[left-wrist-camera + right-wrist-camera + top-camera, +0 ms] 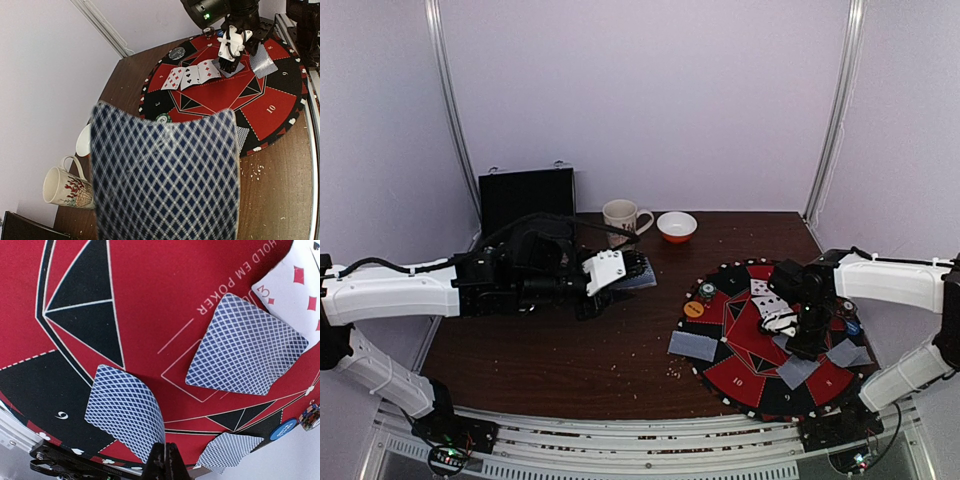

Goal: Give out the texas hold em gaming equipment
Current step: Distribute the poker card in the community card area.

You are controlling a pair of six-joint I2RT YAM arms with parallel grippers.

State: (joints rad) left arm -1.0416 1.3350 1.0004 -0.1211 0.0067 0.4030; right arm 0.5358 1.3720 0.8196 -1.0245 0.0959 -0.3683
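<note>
Deck (165, 175): blue-diamond backs, held above the table (570, 350) left of the mat (735, 375), well apart from it.
Left gripper (628, 272): jaws clamped on the deck.
Bent card (125, 407): face down on the mat's near right part, curled upward.
Right gripper (165, 460): jaws pressed together, seemingly pinching that card's corner; the contact sits at the view's edge.
Face-up cards (192, 75): fanned at the mat's centre.
Orange disc (693, 309), green-white disc (707, 291): on the mat's left rim.
Mug (622, 216), bowl (677, 226): beyond the mat's far-left side.
</note>
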